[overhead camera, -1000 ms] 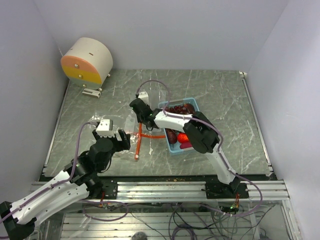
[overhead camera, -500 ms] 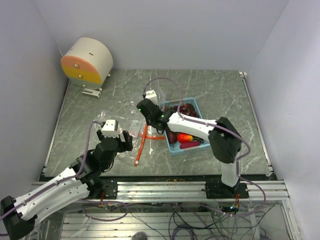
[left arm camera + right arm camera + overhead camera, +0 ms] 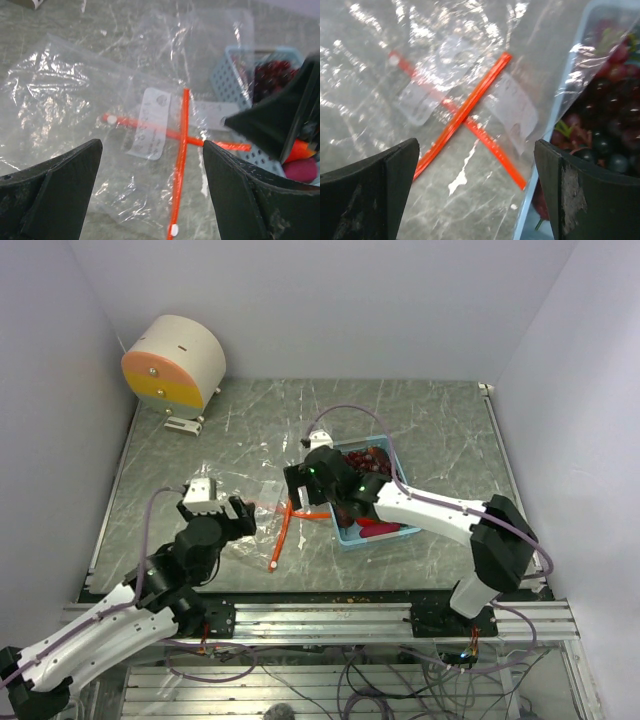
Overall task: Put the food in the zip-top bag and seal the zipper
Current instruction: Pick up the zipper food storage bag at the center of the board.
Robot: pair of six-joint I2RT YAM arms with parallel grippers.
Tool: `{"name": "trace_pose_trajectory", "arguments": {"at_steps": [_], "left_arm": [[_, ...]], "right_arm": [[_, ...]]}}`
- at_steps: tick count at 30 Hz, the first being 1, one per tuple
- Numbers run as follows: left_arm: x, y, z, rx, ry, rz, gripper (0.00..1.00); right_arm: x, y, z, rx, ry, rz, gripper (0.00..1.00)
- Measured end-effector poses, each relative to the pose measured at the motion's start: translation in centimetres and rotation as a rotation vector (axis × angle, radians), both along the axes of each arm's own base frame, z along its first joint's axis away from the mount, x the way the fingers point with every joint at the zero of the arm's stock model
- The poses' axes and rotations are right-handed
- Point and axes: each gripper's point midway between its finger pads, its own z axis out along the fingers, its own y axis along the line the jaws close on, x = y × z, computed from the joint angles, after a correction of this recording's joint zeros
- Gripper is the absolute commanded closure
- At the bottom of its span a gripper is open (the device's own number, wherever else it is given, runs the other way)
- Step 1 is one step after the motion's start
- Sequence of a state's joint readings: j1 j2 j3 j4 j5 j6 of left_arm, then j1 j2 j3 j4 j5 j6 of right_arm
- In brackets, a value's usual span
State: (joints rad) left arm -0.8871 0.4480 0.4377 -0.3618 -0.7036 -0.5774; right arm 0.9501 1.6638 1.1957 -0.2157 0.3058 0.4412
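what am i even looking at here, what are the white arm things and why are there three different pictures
These are two robot arms bolted to the near edge of a table. Each ends in a two-finger claw called a gripper. The wide picture comes from a fixed camera above and behind the arms. The other two come from small cameras on each wrist, so the dark shapes at their bottom corners are that arm's own fingers.

On the table lies a clear zip-top bag with its orange-red zipper strips lying crossed. Beside it is a light blue tray holding the food, dark red grape-like berries. A round beige and orange drum sits at the far left corner.

The left gripper and the right gripper are both open over the bag and hold nothing.
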Motion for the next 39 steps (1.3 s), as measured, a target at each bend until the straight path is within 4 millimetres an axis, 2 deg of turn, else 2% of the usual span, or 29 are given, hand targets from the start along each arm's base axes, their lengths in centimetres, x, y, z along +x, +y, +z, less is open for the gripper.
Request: {"name": "trace_pose_trajectory", "arguments": {"at_steps": [4, 7, 9, 12, 15, 17, 21, 24, 29, 32, 36, 38, 39], "left_arm": [[-0.2, 0.6, 2.9, -0.089, -0.059, 0.027, 0.07], [-0.3, 1.2, 3.1, -0.104, -0.065, 0.05, 0.07], [-0.4, 1.6, 3.0, -0.104, -0.063, 0.066, 0.07], [-0.5, 1.9, 2.9, -0.111, -0.06, 0.076, 0.07], [-0.7, 2.0, 2.8, -0.112, -0.057, 0.077, 0.07], [-0.7, 2.1, 2.7, -0.113, -0.055, 0.078, 0.07], [-0.9, 2.3, 2.8, -0.12, -0.057, 0.079, 0.07], [-1.0, 2.4, 2.9, -0.129, -0.061, 0.079, 0.07], [-1.2, 2.5, 3.0, -0.141, -0.064, 0.08, 0.07], [-1.2, 2.6, 3.1, -0.146, -0.068, 0.08, 0.07], [-1.3, 2.7, 3.1, -0.147, -0.068, 0.08, 0.07], [-1.3, 2.7, 3.1, -0.146, -0.067, 0.08, 0.07], [-1.3, 2.7, 3.1, -0.146, -0.067, 0.079, 0.07]], "right_arm": [[-2.3, 0.8, 0.0, 0.067, 0.051, 0.096, 0.0], [-3.0, 1.9, -0.3, 0.1, 0.073, 0.128, 0.02], [-3.4, 2.7, -1.3, 0.094, 0.087, 0.138, 0.02], [-3.7, 4.0, -4.1, 0.035, 0.12, 0.142, 0.06], [-3.2, 5.5, -7.1, -0.036, 0.149, 0.118, 0.14], [-2.3, 6.2, -8.6, -0.071, 0.157, 0.084, 0.15], [-1.1, 6.3, -10.6, -0.116, 0.166, 0.017, 0.15], [-0.7, 6.0, -11.4, -0.131, 0.169, -0.02, 0.15], [0.0, 6.1, -11.3, -0.098, 0.172, -0.053, 0.21], [0.7, 6.2, -11.3, -0.071, 0.168, -0.07, 0.37], [1.7, 6.6, -11.5, -0.056, 0.145, -0.097, 0.72], [2.1, 6.7, -11.6, -0.049, 0.133, -0.114, 0.95], [2.3, 6.7, -11.7, -0.046, 0.127, -0.123, 1.0]]}}
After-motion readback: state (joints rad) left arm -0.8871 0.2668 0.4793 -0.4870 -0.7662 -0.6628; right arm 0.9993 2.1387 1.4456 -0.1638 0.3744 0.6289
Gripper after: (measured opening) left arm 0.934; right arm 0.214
